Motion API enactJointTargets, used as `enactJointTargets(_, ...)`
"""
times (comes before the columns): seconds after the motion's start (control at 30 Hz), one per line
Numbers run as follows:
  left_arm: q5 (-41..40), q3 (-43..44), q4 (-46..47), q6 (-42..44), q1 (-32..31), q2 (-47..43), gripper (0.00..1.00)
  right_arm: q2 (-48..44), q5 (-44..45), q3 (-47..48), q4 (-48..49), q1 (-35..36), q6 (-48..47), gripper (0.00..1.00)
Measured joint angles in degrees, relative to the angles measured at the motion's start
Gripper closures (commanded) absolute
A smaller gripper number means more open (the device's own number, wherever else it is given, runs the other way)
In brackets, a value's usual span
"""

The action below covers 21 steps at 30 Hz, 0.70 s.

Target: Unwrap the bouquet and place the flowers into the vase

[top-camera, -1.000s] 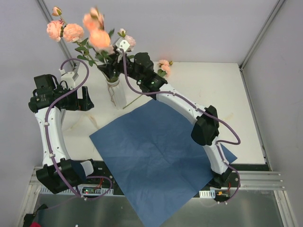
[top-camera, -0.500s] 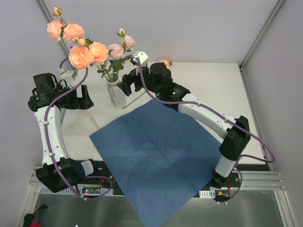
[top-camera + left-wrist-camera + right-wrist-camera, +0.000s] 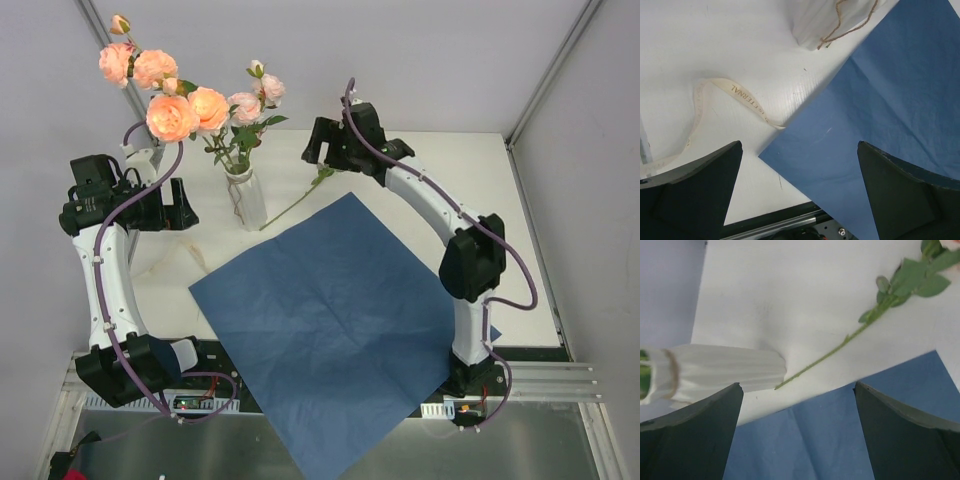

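While my right gripper hangs over the far table with fingers spread wide and empty, most flowers stand in the vase — one stem lies flat between it and the blue paper. My left gripper gapes empty too.

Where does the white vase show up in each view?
Top external: vase left of centre, behind the blue paper.
Left wrist: vase base at the top edge, middle.
Right wrist: vase at left, sideways in frame.
Shared landmark: the blue paper's edge.
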Motion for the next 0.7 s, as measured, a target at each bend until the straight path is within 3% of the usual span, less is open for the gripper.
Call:
enactJointTargets(0.13, 0.0, 0.0, 0.0, -1.4, 0.0, 0.0, 0.01, 4.6, 1.2, -0.2, -1.2, -1.9, 5.6, 0.04)
enactJointTargets(0.33, 0.0, -0.2, 0.1, -1.7, 0.0, 0.7, 0.01, 19.0, 13.5, 20.0, -13.4, -1.3, 10.7, 0.04)
enactJointTargets(0.5, 0.0, -1.3, 0.3, -1.2, 0.0, 1.5, 0.01, 21.5, 23.1, 19.3, -17.2, -0.4, 14.4, 0.04)
enactJointTargets(0.7, 0.0, -3.9, 0.7, 0.6, 0.0, 2.0, 0.01, 25.6, 27.7, 19.5, -15.9, 0.4, 13.7, 0.03)
